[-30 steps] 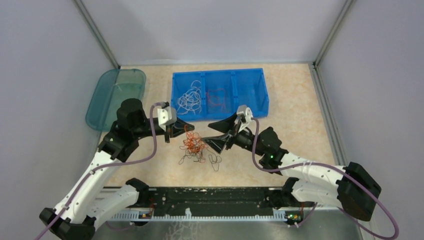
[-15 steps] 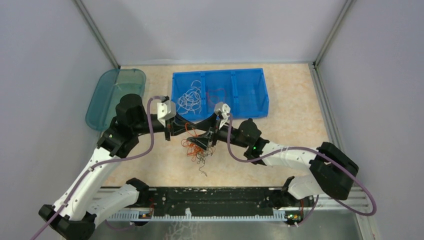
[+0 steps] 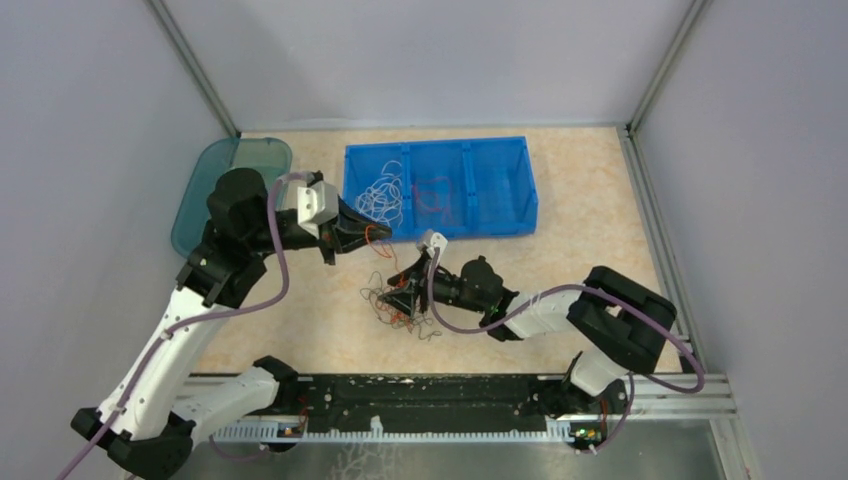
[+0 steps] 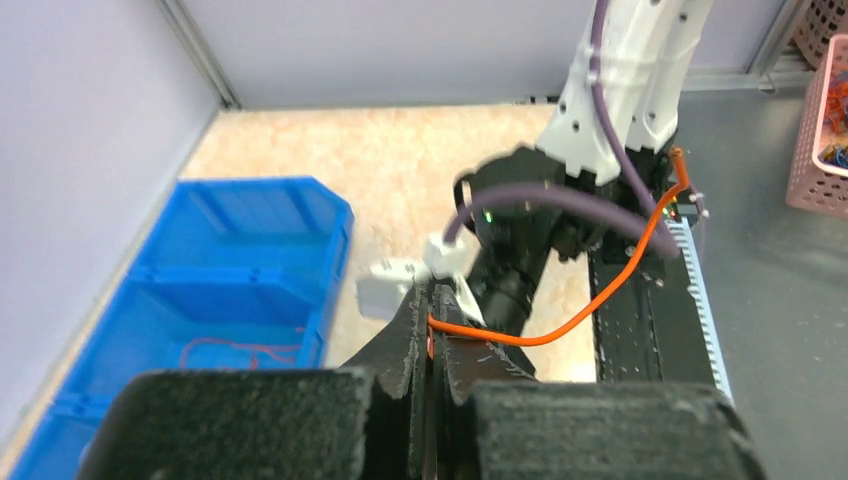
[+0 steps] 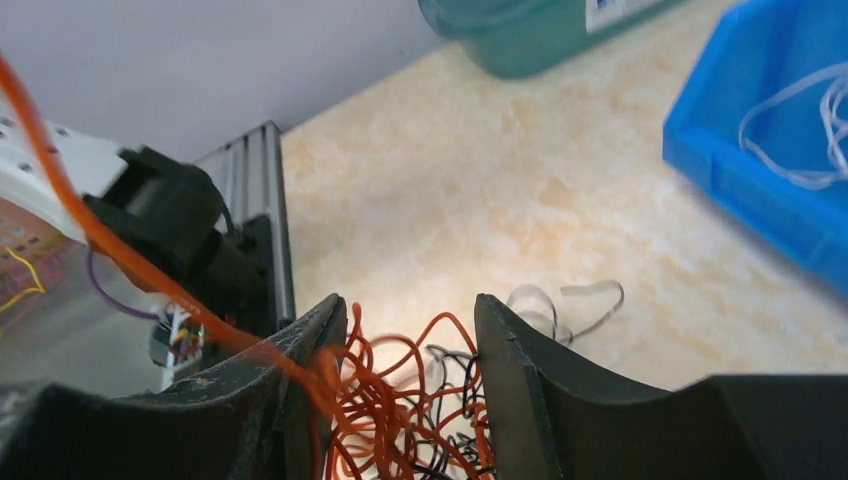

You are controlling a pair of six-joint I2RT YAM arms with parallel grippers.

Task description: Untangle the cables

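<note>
- Left gripper [image 3: 350, 230], centre-left of the overhead view: jaws fully closed, pinching a single orange cable [image 4: 560, 330] at the fingertips.
- Right gripper [image 3: 399, 297], just below centre: jaws partly apart and straddling the cable tangle [image 3: 404, 310]. In the right wrist view orange and black loops lie between the two fingers [image 5: 505, 380], with no firm clamp evident.
- Cable tangle: hanging above the table at centre, below the blue bin [image 3: 525, 215]. Loose white and red strands already lie in the bin's left and middle compartments.
- Governing relation: the pinched orange cable runs from the left fingertips down and to the right into the tangle, so its long axis lies along the line joining the two grippers. The right gripper is the nearer to the clump. A separating pull would likely need the right jaws to pin the tangle first.
- Change over the last second: the left gripper has risen toward the upper left, and the right gripper has come from right of the tangle onto it, its jaws narrowing.
</note>
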